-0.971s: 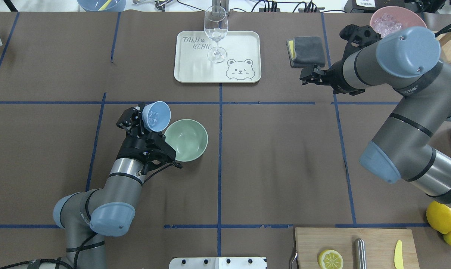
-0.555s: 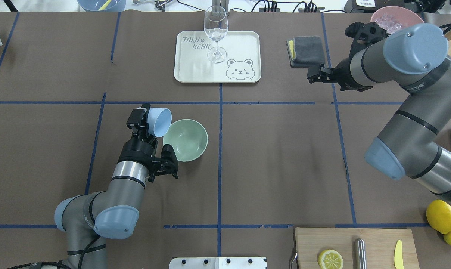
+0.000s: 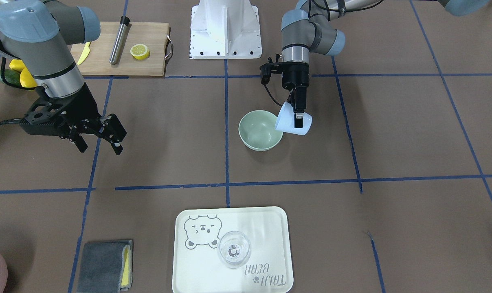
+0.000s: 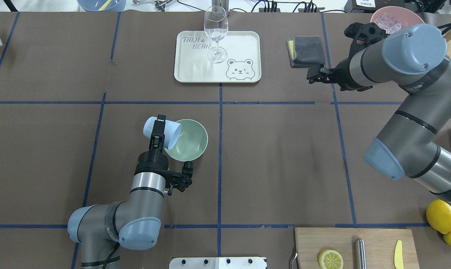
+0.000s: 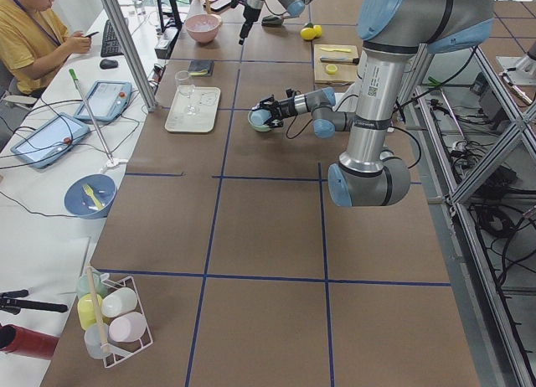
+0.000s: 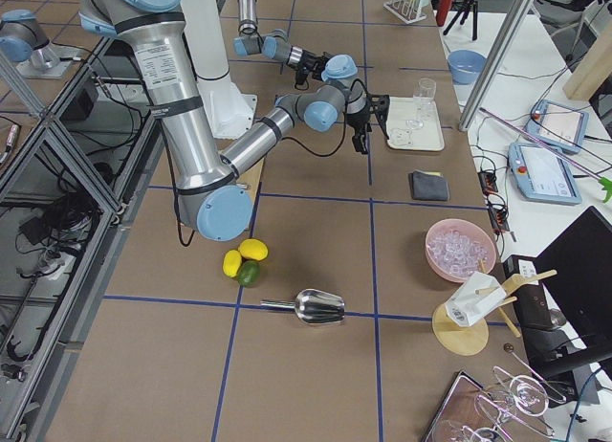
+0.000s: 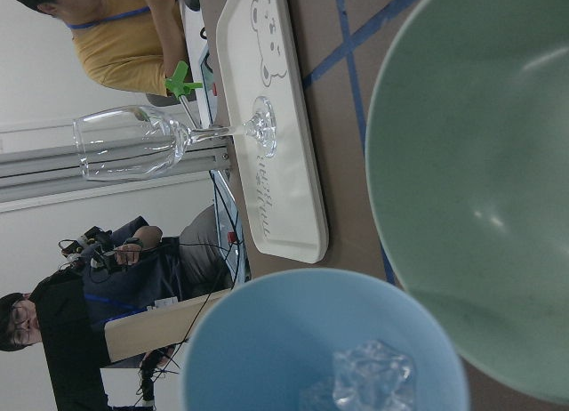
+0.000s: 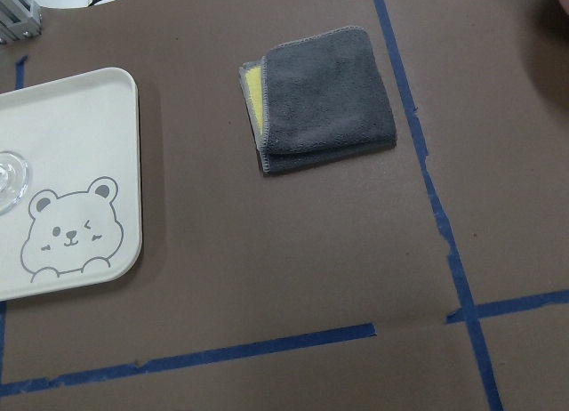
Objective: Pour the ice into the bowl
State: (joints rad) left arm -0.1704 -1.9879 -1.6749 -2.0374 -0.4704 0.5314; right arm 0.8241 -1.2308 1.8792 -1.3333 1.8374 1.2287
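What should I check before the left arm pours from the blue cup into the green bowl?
1. The left gripper is clamped on the cup: ok.
2. The cup's mouth is over the rim of the bowl: ok.
3. The ice is in the cup, none in the bowl yet: ok.
4. The bowl is upright on the table: ok.
5. The right gripper is open, far from the bowl: ok.
6. Whether every cube will slide out: cannot tell.

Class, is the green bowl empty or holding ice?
Empty: the bowl shows bare green inside; the ice sits in the tipped blue cup.
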